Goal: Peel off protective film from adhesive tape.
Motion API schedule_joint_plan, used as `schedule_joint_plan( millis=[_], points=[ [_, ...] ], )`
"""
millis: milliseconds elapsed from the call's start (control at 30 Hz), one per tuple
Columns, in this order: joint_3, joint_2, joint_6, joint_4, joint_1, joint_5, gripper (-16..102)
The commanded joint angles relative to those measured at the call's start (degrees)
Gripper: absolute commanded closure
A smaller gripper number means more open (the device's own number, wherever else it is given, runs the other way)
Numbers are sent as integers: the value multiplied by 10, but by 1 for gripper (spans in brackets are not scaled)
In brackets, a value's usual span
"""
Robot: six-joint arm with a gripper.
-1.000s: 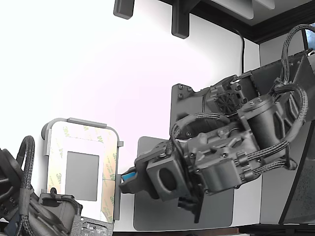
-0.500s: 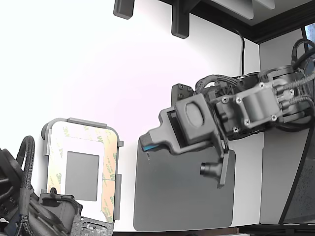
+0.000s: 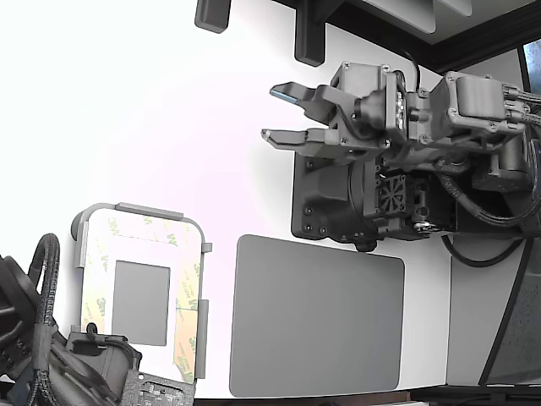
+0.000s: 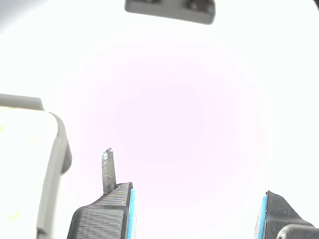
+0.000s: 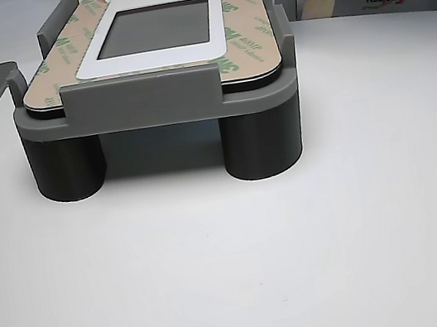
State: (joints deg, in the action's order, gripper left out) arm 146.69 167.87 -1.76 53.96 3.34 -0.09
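Dark grey rectangular mat (image 3: 317, 317) now fully uncovered: the arm has swung up and away from it over the last second, so no peel contact right now; judging by that, it's resetting or repositioning. Black arm gripper (image 3: 279, 114) hangs high over bare white table (image 3: 169, 127), jaws spread, holding nothing. Grey raised fixture (image 5: 159, 110) at the exterior view's lower left carries the adhesive tape (image 3: 186, 288) border, well apart from the gripper. Cream 3M-printed protective film (image 5: 241, 38) appears on all sides, one corner curling up
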Motion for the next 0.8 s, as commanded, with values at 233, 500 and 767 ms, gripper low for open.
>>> schedule_joint_plan(
  millis=[233,500,767],
  points=[
    [46,15,33,11,89,-91,-14],
    [46,15,31,12,89,-93,-14],
    [46,15,36,11,89,-85,-14]
  ],
)
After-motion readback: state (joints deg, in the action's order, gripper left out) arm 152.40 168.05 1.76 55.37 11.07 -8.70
